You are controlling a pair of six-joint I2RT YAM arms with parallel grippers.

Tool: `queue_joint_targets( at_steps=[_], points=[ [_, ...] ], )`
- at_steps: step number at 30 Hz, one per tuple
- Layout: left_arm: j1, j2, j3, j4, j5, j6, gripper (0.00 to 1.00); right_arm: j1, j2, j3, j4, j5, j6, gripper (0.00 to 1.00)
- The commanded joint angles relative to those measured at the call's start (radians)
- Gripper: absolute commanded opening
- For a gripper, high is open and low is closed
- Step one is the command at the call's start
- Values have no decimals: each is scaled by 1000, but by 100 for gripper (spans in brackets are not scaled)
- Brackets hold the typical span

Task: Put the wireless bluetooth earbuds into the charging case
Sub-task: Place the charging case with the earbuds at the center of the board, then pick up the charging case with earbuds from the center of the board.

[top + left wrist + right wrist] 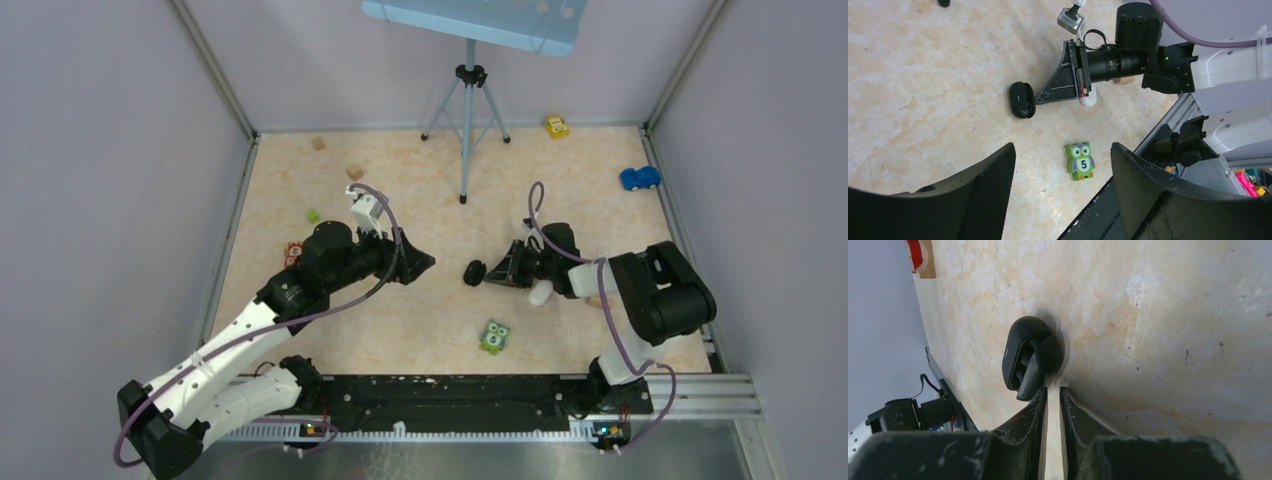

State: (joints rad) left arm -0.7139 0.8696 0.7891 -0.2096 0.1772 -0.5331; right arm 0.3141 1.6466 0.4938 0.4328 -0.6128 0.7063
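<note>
Lying open a little right of the middle of the pale marbled table (400, 330): one black pebble-shaped plastic charging case (475, 272) (1022, 99) (1030, 357).

- Long axis: appears to run from the near edge toward the far edge, crosswise to the right fingers.
- Lid: hinged apart from the base; the opening faces the right gripper's tips in the right wrist view.
- Contents: too dark to tell whether any earbuds sit inside.

Right gripper (497, 272) (1040, 97) (1053, 390): reaching toward the table's left edge.
- Jaws drawn almost together, with only a thin slit between them.
- Bare table shows through the slit, and nothing is seen held.
- Tips lie just beside the case; whether they touch cannot be told.

Left gripper (418, 266) (1062, 149): left of the case and well apart from it.
- Jaws spread wide, holding nothing.

Other items:
- White rounded plastic piece (541, 292) (1088, 99), on the table partly under the right wrist.
- Green owl-shaped block marked 5 (494, 337) (1079, 161), between the case and the near edge.
- Blue toy car (640, 178), by the right edge.
- Yellow toy car (557, 126), near the far right corner.
- Tan wooden cube (355, 172), toward the far edge, left of centre.
- Small green cube (313, 215), near the left edge.
- Grey tripod (467, 120), standing at the far edge.
</note>
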Motion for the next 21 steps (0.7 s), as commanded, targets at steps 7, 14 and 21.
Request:
queue_joint_targets(
  at_steps=[7,14,21],
  points=[
    [4,24,-9,79,31,-17,74,12,-144,-33,94,19,85,51],
    [5,32,-3,85,41,-19,74,33,-72,-43,182,20,155,49],
    [5,31,1,76,38,-14,74,38,-8,-67,235,36,180,38]
  ],
)
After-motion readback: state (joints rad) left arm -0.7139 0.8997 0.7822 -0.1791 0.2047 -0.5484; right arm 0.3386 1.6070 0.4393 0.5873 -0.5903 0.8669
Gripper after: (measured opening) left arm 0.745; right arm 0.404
